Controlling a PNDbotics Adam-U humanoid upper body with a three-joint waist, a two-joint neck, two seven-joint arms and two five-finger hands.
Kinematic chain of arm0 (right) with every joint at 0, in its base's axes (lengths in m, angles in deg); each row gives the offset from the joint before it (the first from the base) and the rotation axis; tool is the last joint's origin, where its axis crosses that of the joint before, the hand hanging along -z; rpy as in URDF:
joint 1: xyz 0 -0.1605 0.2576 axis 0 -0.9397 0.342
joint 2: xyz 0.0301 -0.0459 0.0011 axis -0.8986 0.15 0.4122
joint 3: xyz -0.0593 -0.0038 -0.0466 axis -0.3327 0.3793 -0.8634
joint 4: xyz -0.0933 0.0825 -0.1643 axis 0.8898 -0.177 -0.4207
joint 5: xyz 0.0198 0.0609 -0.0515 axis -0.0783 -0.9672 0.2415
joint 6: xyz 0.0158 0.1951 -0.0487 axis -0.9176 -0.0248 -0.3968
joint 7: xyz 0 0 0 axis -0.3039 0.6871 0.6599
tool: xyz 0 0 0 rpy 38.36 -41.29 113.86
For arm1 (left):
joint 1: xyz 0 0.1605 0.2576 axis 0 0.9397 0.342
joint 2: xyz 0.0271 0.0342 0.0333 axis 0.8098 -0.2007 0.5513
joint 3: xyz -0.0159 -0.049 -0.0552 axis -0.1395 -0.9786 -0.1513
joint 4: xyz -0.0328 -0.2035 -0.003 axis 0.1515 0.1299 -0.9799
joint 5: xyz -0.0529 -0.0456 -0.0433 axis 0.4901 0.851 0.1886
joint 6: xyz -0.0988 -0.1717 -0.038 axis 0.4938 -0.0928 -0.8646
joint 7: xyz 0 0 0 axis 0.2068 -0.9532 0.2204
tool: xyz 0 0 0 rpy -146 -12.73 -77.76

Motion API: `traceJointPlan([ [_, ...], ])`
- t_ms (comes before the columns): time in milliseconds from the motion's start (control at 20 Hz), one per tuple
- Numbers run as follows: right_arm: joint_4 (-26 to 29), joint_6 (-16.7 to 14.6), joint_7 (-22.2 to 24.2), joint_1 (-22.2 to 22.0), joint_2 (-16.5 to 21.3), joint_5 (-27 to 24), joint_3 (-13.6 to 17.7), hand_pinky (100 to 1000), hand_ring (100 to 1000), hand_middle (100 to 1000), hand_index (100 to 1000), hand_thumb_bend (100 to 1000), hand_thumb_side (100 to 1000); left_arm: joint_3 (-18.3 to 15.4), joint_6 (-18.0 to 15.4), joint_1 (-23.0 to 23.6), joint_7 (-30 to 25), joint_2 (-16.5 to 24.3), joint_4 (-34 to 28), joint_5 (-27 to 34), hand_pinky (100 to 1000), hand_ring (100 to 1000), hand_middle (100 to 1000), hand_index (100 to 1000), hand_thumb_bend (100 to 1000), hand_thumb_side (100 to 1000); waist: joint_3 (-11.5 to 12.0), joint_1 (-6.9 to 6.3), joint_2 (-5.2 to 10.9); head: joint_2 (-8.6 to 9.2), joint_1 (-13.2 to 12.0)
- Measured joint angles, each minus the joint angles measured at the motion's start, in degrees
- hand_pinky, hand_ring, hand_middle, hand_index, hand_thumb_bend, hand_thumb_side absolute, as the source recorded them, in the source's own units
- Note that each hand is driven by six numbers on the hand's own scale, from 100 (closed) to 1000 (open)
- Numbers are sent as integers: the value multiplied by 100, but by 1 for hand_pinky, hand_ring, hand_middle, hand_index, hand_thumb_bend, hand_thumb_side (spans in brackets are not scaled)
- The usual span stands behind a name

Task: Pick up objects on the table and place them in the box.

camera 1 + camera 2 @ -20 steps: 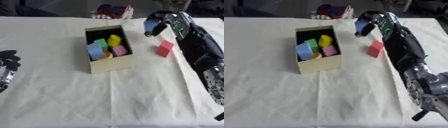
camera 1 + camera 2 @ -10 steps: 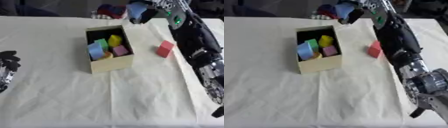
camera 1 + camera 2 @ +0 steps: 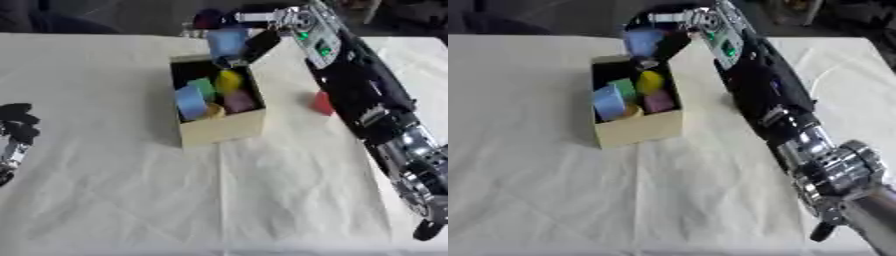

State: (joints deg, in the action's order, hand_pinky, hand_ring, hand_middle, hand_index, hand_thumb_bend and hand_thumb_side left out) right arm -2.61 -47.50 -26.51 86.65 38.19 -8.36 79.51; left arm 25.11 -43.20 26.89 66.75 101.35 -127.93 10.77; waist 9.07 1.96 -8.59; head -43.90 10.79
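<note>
A tan cardboard box [image 3: 220, 131] stands at the table's middle and holds blue, green, yellow and pink pieces. My right hand [image 3: 264, 42] reaches in from the upper right and hovers over the box's far end. Its fingers are opening to let go of a light blue block [image 3: 227, 42] just above the rim. A red block [image 3: 322, 103] lies on the cloth to the right of the box, partly hidden behind my right forearm. My left hand [image 3: 15, 133] rests open at the left edge, away from the box.
A cream cloth [image 3: 114, 190] covers the table. Some dark red and purple things [image 3: 208, 18] sit at the far edge behind the box. My right arm [image 3: 798, 135] spans the whole right side of the table.
My right hand has carried the blue block leftward, from beside the box's right side to above its far end. The box, the red block and my left hand have stayed put.
</note>
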Motion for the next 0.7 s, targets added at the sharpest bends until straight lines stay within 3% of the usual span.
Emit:
traceJointPlan([
  [300,461,-92,-44,-206,171,-38,-43,898,906,896,989,401,516,-1,1,27,1,-1,0,-1,851,660,658,841,177,649,-87,32,13,0,-10],
  [500,1000,-75,-105,-605,701,-381,-16,889,893,883,990,390,506,-16,11,68,10,-1,0,-17,852,660,658,841,177,651,-192,103,64,0,-58],
  [700,1635,88,-124,-1335,1347,-607,162,892,905,898,992,369,493,-52,29,112,30,2,0,-39,852,661,658,841,177,651,-359,128,82,0,-148],
])
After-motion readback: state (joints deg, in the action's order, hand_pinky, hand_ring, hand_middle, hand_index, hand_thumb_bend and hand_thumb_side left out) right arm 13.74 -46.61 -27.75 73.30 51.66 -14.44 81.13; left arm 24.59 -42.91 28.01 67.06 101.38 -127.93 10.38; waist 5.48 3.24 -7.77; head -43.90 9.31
